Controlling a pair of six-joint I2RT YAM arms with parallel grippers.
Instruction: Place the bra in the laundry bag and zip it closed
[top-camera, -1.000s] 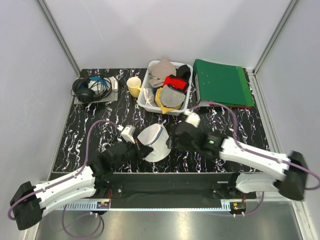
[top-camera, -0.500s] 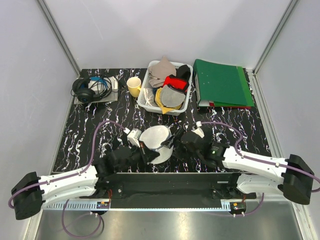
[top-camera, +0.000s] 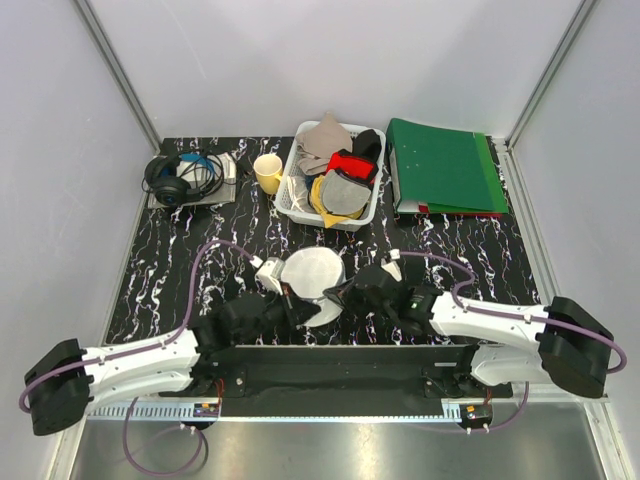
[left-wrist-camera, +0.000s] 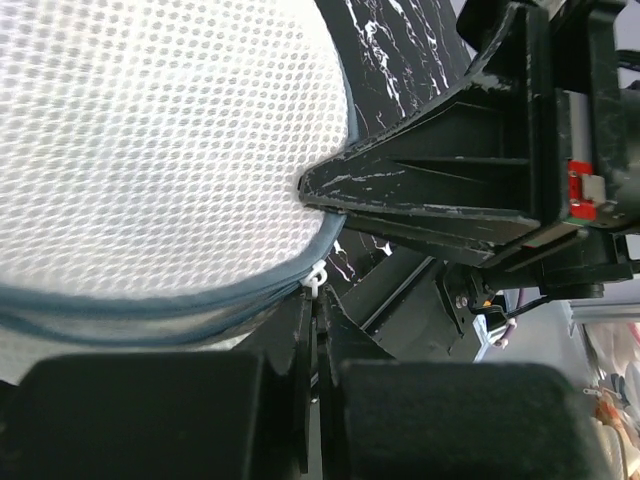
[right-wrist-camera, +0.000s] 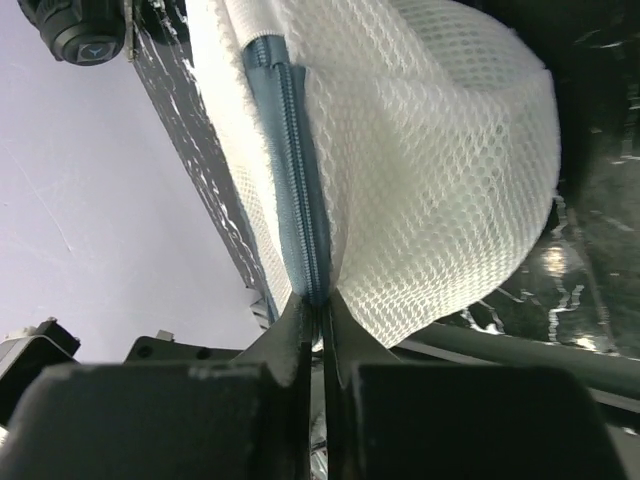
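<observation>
Laundry bag (top-camera: 312, 273), white mesh, round, sits on the black marbled table (top-camera: 180, 260), centre near edge, between both arms. Zip rim is tilted up toward the arms.

Left gripper (left-wrist-camera: 312, 322): fingers pressed together on the bag's rim, right at a small white zip pull (left-wrist-camera: 317, 277). Right gripper (right-wrist-camera: 320, 312): fingers together, clamped on the blue zip tape (right-wrist-camera: 300, 150).

The two grippers crowd the same near stretch of rim, just beside each other. Bra can't be made out through the mesh.

Around:
- white lattice basket (top-camera: 292, 195) of grey, red and yellow garments, just beyond the bag, apart from it
- yellow cup (top-camera: 267, 172) left of the basket
- headphones (top-camera: 172, 182) far left
- green binder (top-camera: 445, 165) far right
</observation>
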